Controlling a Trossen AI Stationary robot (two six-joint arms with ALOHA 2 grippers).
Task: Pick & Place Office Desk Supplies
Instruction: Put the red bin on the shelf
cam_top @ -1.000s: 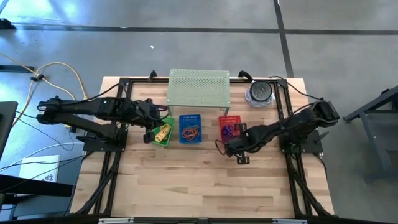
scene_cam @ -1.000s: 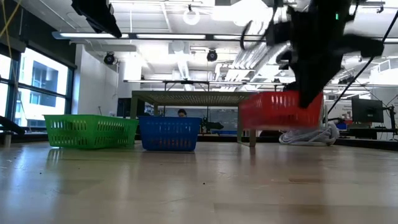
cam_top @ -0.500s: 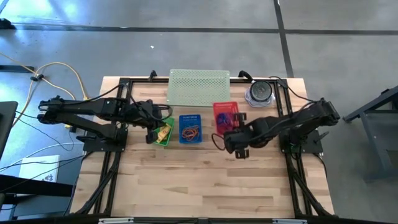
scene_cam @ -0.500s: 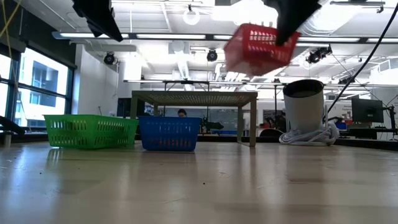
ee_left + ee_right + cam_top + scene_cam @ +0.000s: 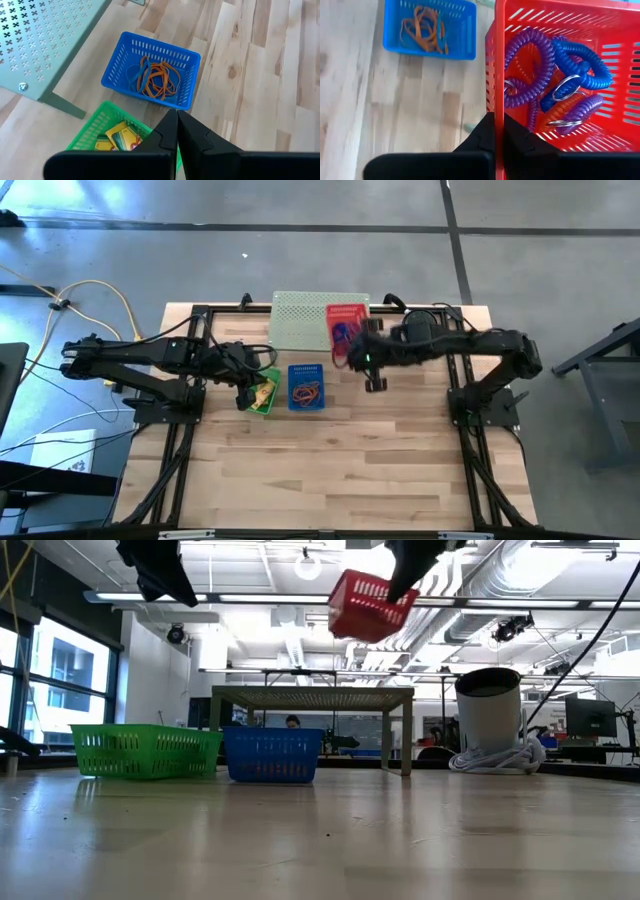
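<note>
Red basket (image 5: 346, 325) rose (right hand (image 5: 372, 363) gripping)

Two dark, near-black jointed arms, matte finish, chunky rounded joint housings. Left arm (image 5: 150, 358) at left of the high view, right arm (image 5: 470, 345) at upper right, a small green light on its wrist. Thin black cables trail along both. Black frame bases underneath. In the wrist views, each gripper's fingers (image 5: 175, 132) are flat, black and angular.
</note>
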